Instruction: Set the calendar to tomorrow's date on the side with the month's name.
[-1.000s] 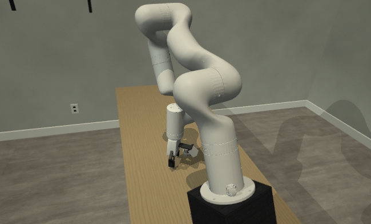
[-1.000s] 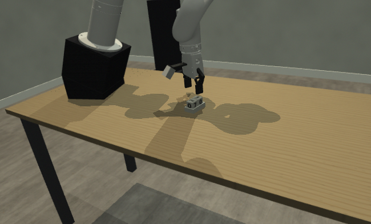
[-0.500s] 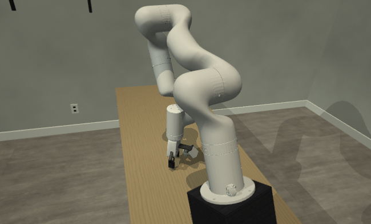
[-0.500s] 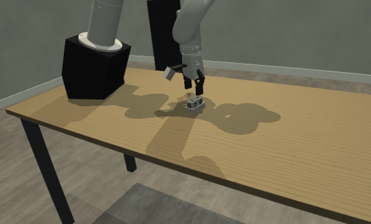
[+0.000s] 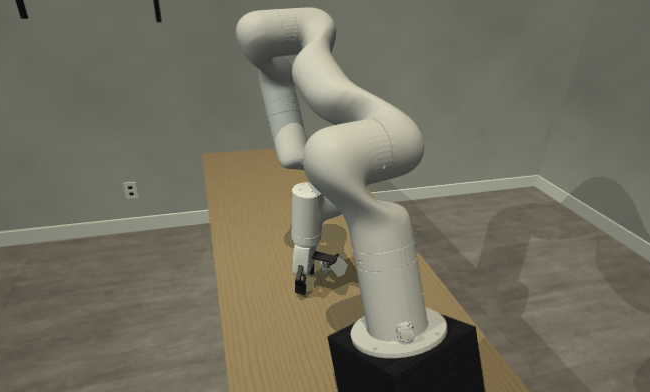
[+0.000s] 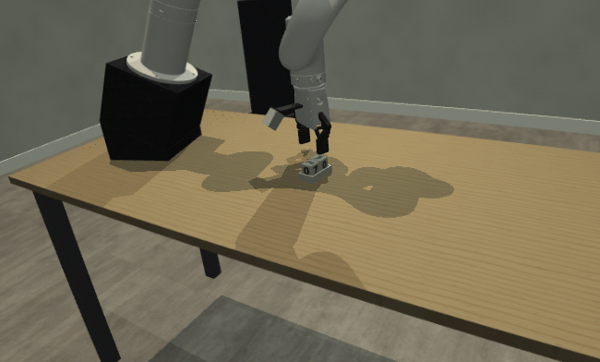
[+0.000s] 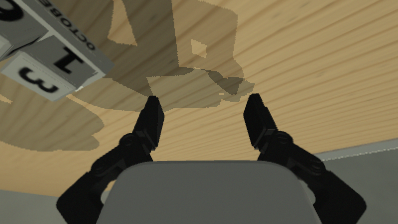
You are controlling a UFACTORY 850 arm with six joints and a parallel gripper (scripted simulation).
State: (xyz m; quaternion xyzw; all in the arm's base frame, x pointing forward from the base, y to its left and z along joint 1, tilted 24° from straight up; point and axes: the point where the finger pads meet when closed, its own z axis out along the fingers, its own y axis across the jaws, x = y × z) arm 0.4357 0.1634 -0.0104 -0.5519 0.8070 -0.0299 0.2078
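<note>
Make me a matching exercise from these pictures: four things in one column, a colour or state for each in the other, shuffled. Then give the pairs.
Things:
1. end effector
2. pedestal
3. table
4. calendar

Descriptions:
A. black block under the arm's foot
B. light wood with grain lines
C. open, holding nothing
D. grey, with number cubes, resting on the table

Pairs: 1-C, 2-A, 3-B, 4-D

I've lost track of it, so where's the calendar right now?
The calendar sits on the table directly below the open gripper, right of the black pedestal in the exterior view.
</note>
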